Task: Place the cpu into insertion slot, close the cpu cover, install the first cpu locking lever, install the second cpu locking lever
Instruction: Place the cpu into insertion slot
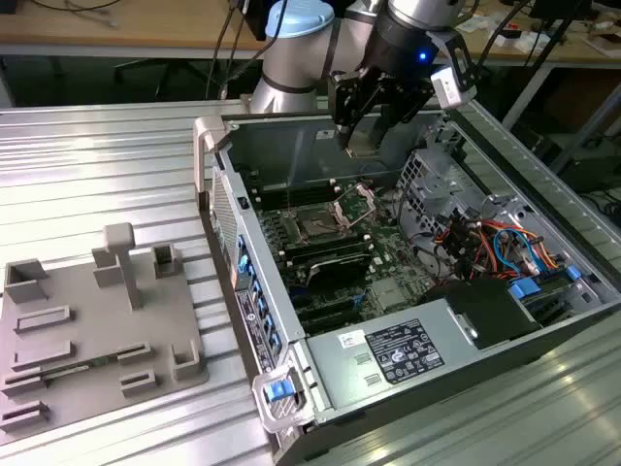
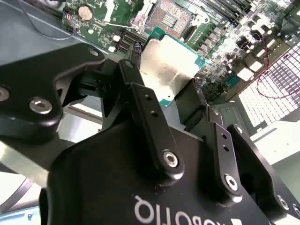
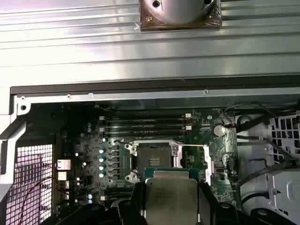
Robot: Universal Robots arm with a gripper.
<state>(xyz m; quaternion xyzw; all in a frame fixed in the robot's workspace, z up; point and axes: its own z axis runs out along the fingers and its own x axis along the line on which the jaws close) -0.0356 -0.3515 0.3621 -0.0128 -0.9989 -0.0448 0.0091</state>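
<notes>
While the gripper [image 1: 367, 131] hangs in the upper middle of the exterior view, its fingers clamped on the edges of the cpu [image 2: 168, 65], the chip sits well above the insertion slot [image 1: 318, 226] near the frame's centre. Doing this well probably means squaring the chip over the socket and lowering it flat. The cpu cover [image 1: 357, 199] stands raised just beside the slot and could catch a finger. Cables [image 1: 485, 238] lie at the exterior view's right, well apart.
</notes>
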